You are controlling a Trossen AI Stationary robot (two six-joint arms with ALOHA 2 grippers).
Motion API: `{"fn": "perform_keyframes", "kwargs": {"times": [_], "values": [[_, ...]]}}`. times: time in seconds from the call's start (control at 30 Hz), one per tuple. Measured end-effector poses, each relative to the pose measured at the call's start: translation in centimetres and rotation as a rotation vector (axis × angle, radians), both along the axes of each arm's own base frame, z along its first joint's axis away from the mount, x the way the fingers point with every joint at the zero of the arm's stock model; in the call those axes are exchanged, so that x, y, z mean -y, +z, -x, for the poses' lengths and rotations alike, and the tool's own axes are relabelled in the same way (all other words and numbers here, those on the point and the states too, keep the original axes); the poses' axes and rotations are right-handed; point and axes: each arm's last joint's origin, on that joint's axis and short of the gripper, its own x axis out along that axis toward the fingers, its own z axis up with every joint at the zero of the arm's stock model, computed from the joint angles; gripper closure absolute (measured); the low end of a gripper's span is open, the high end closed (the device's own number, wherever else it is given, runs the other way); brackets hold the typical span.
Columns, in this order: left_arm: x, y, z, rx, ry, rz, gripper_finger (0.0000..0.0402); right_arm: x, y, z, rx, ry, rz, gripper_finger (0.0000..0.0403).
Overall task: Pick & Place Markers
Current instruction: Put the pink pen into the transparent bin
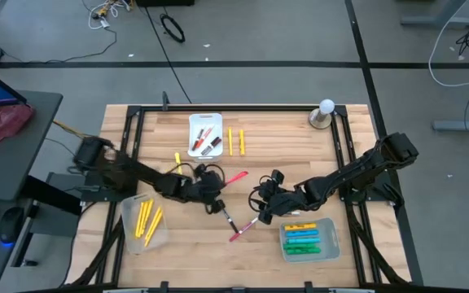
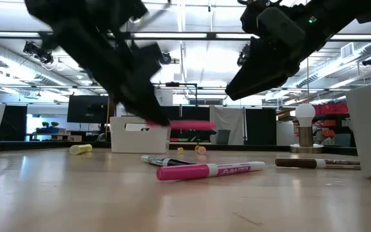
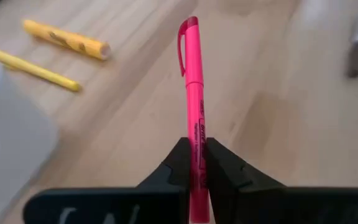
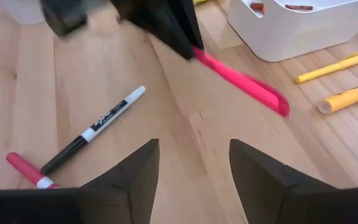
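Near the middle of the wooden bench (image 1: 243,244) the left gripper (image 3: 194,163) has its jaws clamped on one pink marker (image 3: 193,93), which sticks out past the fingers and is lifted clear of the wood in the low view. The right gripper (image 4: 194,163) hangs close by, its jaws spread wide and holding nothing.

The count in the high view: two yellow markers (image 1: 235,141) lie side by side beside the white tray (image 1: 205,120) at the far edge, and a third short yellow one (image 1: 177,158) lies nearer the left arm. The white tray holds a few red and dark markers, too small to count surely. A clear tray (image 1: 130,213) near the left front holds about five yellow markers. A second clear tray (image 1: 333,236) on the right front holds one yellow, two blue and two green rows. Loose on the bench between the arms lie a black-and-white marker (image 4: 98,129) and a pink-capped white one (image 2: 208,170); a brown one (image 2: 317,164) shows in the low view.

A white-topped bulb (image 1: 325,110) stands at the far right corner. The left arm blurs in the low view, and the left gripper hides part of the loose markers from above.
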Motion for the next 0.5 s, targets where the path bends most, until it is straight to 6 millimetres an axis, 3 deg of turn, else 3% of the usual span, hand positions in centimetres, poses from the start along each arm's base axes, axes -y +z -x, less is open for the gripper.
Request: {"fn": "perform_keyframes", "kwargs": {"times": [0.1, 0.27, 0.4, 0.5], "values": [[1.8, 2.6, 1.9, -0.028, -0.093, -0.037, 0.0372, 0.0, 0.0, 0.0, -0.002, 0.001, 0.001, 0.0206], [7.2, 8.3, 5.7, -0.120, -0.253, -0.020, 0.0372, 0.0, 0.0, 0.0, -0.001, 0.001, 0.015, 0.0206], [10.4, 12.1, 9.3, -0.240, -0.200, 0.074, 0.0372, 0.0, 0.2, -0.1, 0.022, -0.012, 0.038, 0.0206], [11.8, 13.8, 12.4, -0.368, -0.075, 0.186, 0.0372, 0.0, 0.3, -0.2, 0.040, -0.017, 0.047, 0.0206]]}}
